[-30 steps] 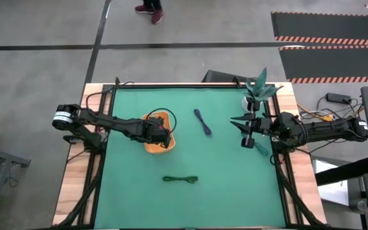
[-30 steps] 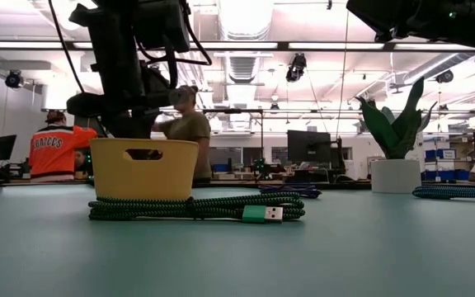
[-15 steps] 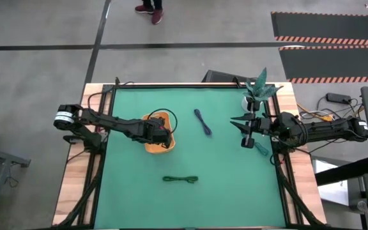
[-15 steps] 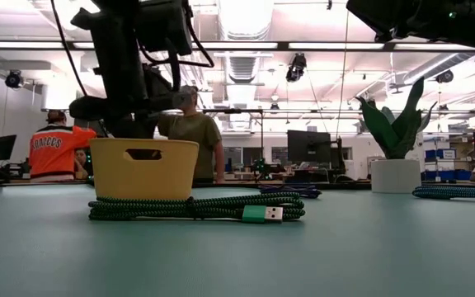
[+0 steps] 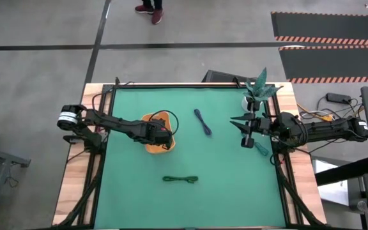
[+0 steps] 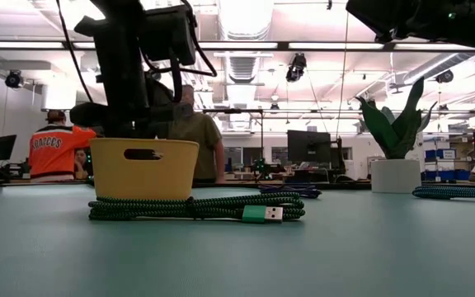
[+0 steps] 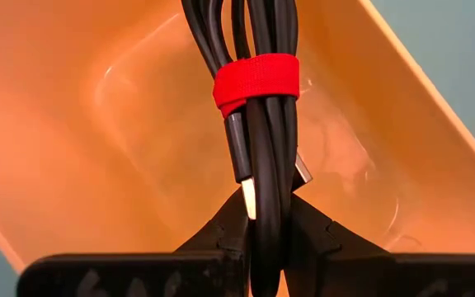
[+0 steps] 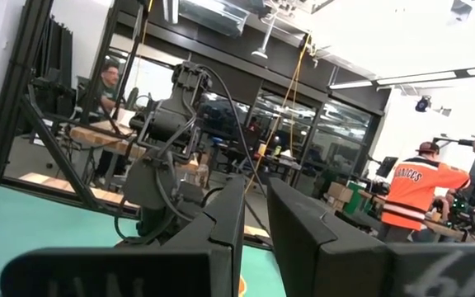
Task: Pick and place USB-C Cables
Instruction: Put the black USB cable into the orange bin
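The left tool (image 7: 264, 227) is clamped on a black cable bundle (image 7: 258, 124) bound with a red strap (image 7: 256, 77), and it hangs right over the orange tray (image 7: 97, 165), the bundle dangling down into the tray's hollow. From above, that tool (image 5: 160, 134) sits over the tray (image 5: 151, 146) at the left-middle of the tabletop (image 5: 222, 185). The job now looks like a plain release, and to do it cleanly I'd want the bundle low and centred between the walls before the jaws part, so the stiff loop doesn't spring over a rim; then lift straight up so the fingers (image 7: 312, 235) don't snag the strap. As for the tray's contents, the wrist view shows bare orange floor around the hanging bundle; I can't see anything else lying in it. Still out on the tabletop: a dark blue bundle (image 5: 202, 121) near the middle, a green one (image 5: 181, 179) toward the near edge, which the low view shows lying in front of the tray (image 6: 144, 168) with its plug (image 6: 264, 214) pointing out, and another (image 5: 260, 147) just beside the right tool (image 5: 247, 137). That right tool waits at the right side near a potted plant (image 5: 257, 89), jaws narrowly apart and holding nothing.
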Robot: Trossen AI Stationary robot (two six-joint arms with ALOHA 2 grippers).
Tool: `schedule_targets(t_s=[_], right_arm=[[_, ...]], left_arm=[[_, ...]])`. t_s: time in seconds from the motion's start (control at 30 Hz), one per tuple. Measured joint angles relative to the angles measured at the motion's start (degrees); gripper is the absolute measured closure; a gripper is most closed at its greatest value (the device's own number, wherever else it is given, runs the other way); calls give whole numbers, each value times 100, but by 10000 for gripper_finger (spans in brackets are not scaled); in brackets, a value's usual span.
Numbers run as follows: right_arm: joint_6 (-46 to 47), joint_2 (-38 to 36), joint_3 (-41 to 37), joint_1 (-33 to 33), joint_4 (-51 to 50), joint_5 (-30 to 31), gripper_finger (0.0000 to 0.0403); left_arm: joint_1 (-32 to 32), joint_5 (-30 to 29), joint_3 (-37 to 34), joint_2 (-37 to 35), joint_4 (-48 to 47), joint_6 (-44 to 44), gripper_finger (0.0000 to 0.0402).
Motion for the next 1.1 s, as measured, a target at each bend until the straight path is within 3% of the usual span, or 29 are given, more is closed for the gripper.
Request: schedule_targets(t_s=[1.1], right_arm=[[-43, 0, 0, 0, -96, 92, 355]], left_arm=[[-7, 38, 0, 4, 63, -6, 375]])
